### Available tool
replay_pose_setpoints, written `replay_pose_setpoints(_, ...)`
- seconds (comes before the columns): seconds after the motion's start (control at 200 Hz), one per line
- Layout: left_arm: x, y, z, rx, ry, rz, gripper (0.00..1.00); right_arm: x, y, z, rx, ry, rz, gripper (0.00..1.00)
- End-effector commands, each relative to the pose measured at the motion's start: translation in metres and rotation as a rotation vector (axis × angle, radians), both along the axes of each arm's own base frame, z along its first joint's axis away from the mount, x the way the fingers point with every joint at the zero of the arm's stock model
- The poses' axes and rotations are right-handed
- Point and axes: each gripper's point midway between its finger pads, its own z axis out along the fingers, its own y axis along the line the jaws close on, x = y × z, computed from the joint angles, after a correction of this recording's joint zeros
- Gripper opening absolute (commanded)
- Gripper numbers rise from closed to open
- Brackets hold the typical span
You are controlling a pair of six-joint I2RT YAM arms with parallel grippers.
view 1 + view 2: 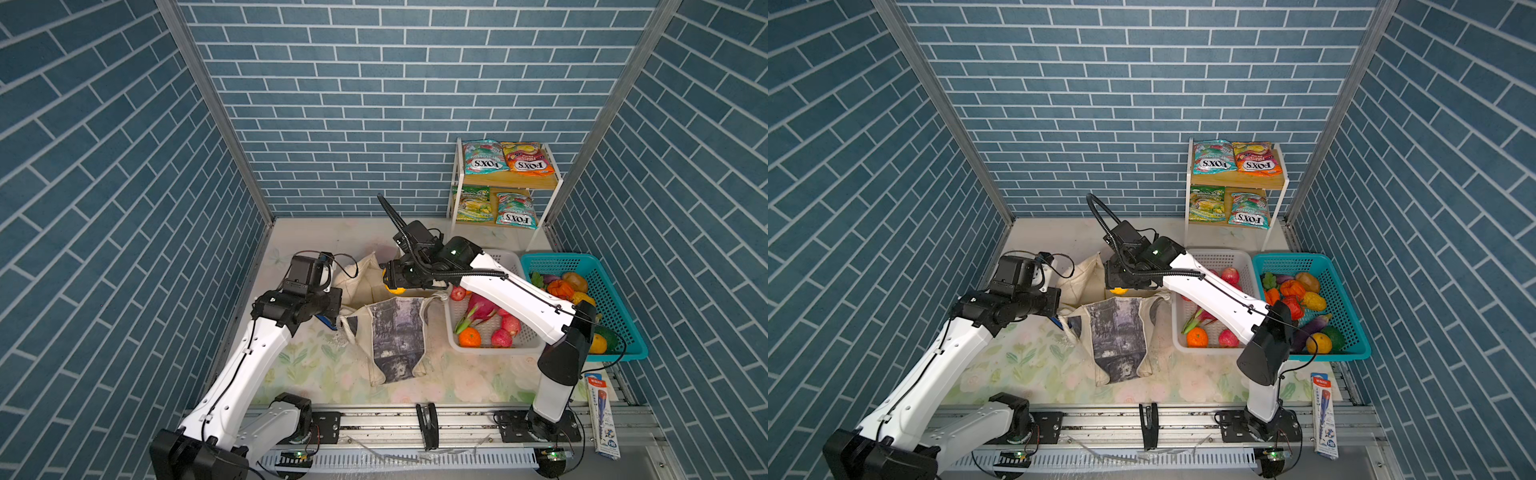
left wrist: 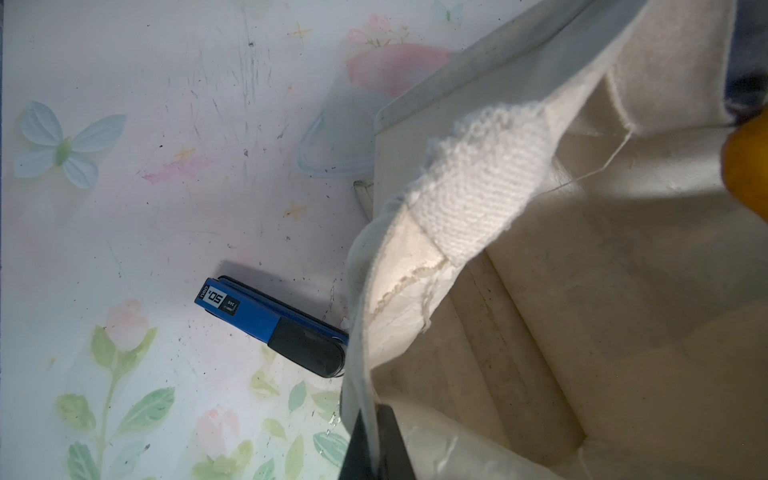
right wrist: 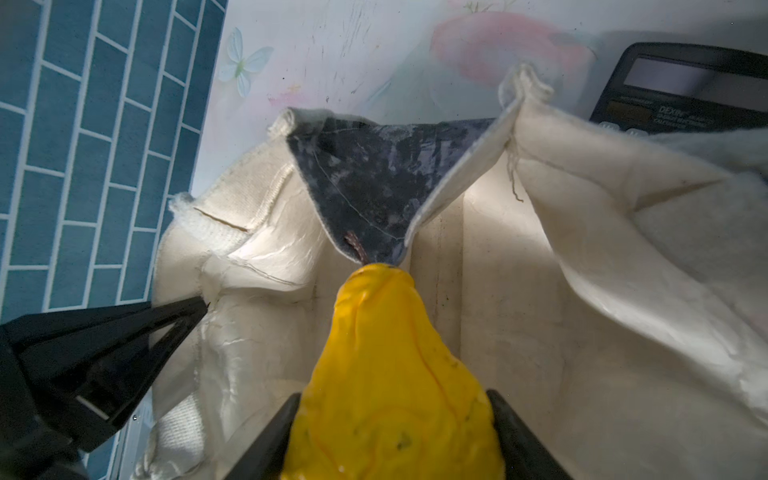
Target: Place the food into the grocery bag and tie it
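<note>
Now packing: right gripper [image 3: 392, 405] clamps a yellow pear [image 3: 374, 324] over the bag [image 1: 392, 332] mouth, mid-table, left of the white basket [image 1: 498, 350]. Left gripper [image 2: 372, 419] pinches the rim open. Next, likely: lower, release.

Floral tabletop [image 1: 316, 365] carries grocery bag [image 1: 395, 336], white basket [image 1: 494, 350], teal basket [image 1: 623, 355], blue stapler [image 2: 270, 328].
</note>
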Motion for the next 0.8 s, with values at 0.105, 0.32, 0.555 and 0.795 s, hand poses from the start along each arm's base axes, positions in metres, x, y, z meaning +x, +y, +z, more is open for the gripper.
replay_pose_setpoints(0.105, -0.001, 0.000, 0.002, -0.012, -0.013, 0.001, 0.04, 0.005, -0.038, 0.042, -0.069, -0.156, -0.056, 0.60)
replay_pose_setpoints(0.32, 0.000, 0.000, 0.002, -0.012, -0.011, 0.001, 0.04, 0.004, -0.053, 0.077, -0.039, -0.226, -0.075, 0.59)
replay_pose_setpoints(0.555, 0.000, 0.000, 0.001, -0.012, -0.009, 0.001, 0.04, -0.008, -0.031, 0.055, -0.055, -0.153, 0.005, 0.59)
replay_pose_setpoints(0.795, 0.000, 0.000, 0.000, -0.011, -0.005, 0.001, 0.04, -0.023, -0.008, 0.020, -0.110, -0.081, 0.093, 0.59)
